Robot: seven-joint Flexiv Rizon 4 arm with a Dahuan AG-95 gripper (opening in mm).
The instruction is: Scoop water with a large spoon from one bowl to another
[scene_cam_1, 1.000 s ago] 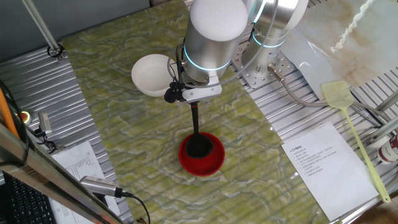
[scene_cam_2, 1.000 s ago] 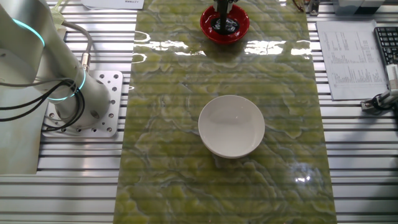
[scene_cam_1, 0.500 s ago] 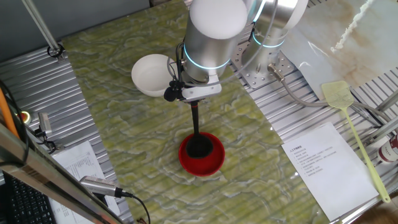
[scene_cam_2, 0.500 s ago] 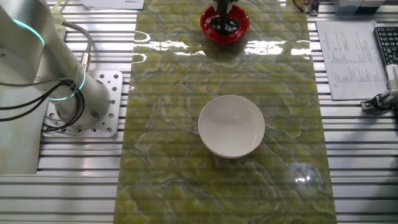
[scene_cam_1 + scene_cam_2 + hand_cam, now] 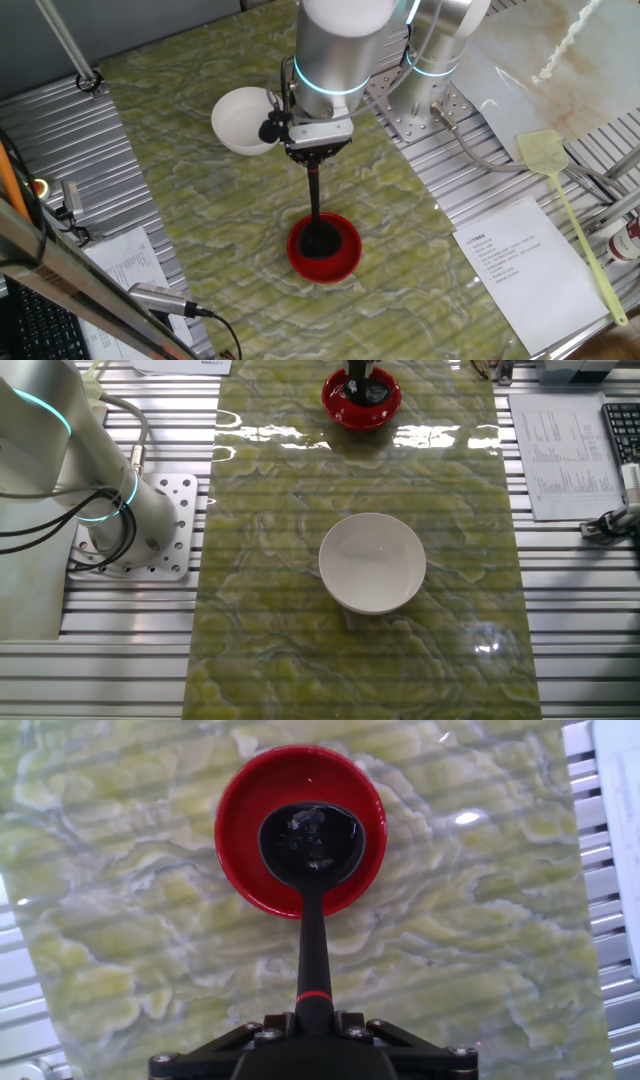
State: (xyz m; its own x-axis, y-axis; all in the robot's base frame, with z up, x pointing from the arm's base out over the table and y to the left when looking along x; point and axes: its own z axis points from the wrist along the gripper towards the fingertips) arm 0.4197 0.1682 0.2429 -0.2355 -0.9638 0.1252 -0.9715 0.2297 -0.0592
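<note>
Dipping now: the gripper (image 5: 314, 162) clamps the ladle (image 5: 311, 840) by its handle, scoop inside the red bowl (image 5: 240, 840) near one end of the worktop. Next, lift level and carry to the white bowl (image 5: 372, 562) mid-worktop without tipping water.

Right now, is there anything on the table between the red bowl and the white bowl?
No. In the other fixed view, only bare green marbled tabletop lies between the red bowl and the white bowl. The ladle sits in the red one.
</note>
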